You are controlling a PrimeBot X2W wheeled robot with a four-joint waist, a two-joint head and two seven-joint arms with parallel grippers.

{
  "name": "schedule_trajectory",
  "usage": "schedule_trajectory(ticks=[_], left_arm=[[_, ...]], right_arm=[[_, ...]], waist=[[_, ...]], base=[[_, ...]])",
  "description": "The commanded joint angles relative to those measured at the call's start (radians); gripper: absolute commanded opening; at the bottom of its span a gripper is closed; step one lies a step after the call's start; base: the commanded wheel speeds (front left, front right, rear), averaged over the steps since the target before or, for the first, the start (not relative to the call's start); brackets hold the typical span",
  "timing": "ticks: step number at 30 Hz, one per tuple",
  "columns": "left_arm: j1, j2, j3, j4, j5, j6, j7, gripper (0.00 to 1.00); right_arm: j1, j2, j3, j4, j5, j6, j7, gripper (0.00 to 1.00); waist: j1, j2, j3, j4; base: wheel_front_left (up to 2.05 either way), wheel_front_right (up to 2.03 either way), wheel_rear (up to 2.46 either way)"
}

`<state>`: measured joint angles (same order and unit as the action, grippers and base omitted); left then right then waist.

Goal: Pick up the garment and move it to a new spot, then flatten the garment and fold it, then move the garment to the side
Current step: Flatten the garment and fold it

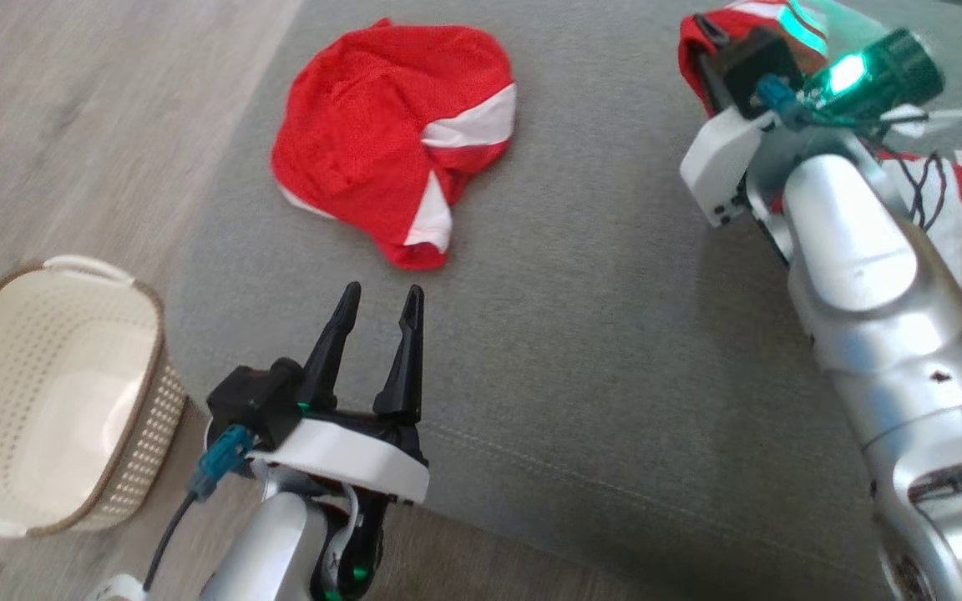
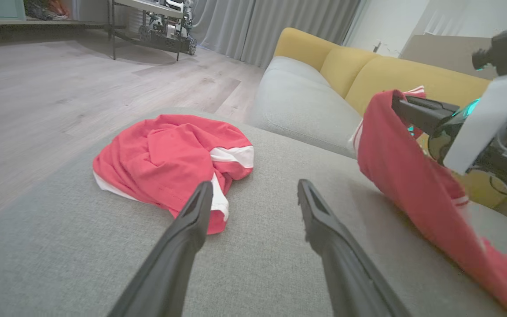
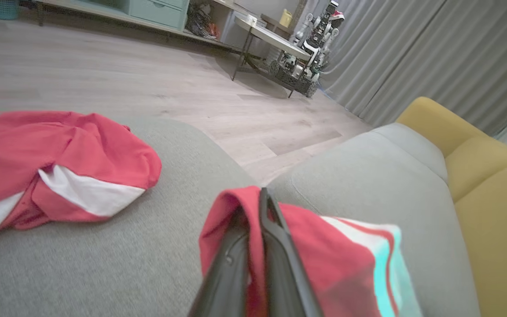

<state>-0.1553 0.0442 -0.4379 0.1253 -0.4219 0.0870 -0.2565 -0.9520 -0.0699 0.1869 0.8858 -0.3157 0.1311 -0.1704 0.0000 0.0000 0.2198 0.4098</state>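
A wide grey fabric seat cushion (image 1: pixel 598 334) spreads across the middle of the head view, with pale wood-look floor (image 1: pixel 72 108) to its left. The right tool (image 3: pixel 261 198), at the upper right of the head view, has its two dark fingers pressed together, pinching a fold of a red garment with white stripes (image 3: pixel 324 246). The fold is lifted above the cushion, and the rest of the cloth trails down beside the silver forearm to rest on the grey fabric. A second red garment with white panels (image 1: pixel 372 133) lies crumpled in a heap on the cushion, well apart from the held one and near the cushion's left edge. The left tool (image 1: pixel 382 292) hovers near that heap, its fingers spread wide and holding nothing, tips pointing toward it. A cream perforated plastic basket (image 1: pixel 155 401) stands on the floor just beside the cushion, on the robot's left. In the wrist views, a sofa with mustard-yellow back cushions (image 2: pixel 368 75) stands beyond the grey cushion.
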Motion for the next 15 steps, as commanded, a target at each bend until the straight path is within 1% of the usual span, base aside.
schedule_trajectory(ticks=[1,2,4,7,12,15], left_arm=[[-0.033,0.006,0.029,-0.039,-0.005,0.002,-0.005,1.00],[-0.032,0.006,0.027,-0.045,-0.008,0.005,-0.005,1.00],[-0.029,0.006,0.025,-0.046,-0.009,0.006,-0.005,1.00],[-0.026,0.006,0.028,-0.045,-0.006,0.009,-0.005,1.00],[-0.035,0.006,0.044,-0.040,0.009,0.007,-0.005,1.00],[-0.044,0.006,0.057,-0.042,0.016,0.004,-0.005,1.00]], right_arm=[[-0.033,0.019,0.014,-0.026,0.002,0.000,-0.010,0.00],[-0.053,0.019,0.019,0.004,-0.009,0.000,-0.001,1.00],[-0.063,0.019,0.039,0.047,0.000,0.000,0.029,1.00],[-0.072,0.020,0.105,0.087,0.047,0.000,0.038,1.00],[-0.073,0.020,0.200,0.115,0.139,0.000,0.035,1.00],[-0.076,0.020,0.217,0.118,0.188,0.000,0.018,1.00]], waist=[[0.0000,0.0000,0.009,0.019],[0.0000,0.0000,0.009,0.027],[0.0000,0.0000,0.009,0.031],[0.0000,0.0000,0.007,0.020],[0.0000,0.0000,-0.003,-0.034],[0.0000,0.0000,-0.015,-0.076]], base=[[0.00,0.00,0.00],[0.00,0.00,0.00],[0.00,0.00,0.00],[0.00,0.00,0.00],[0.00,0.00,0.00],[0.00,0.00,0.00]])
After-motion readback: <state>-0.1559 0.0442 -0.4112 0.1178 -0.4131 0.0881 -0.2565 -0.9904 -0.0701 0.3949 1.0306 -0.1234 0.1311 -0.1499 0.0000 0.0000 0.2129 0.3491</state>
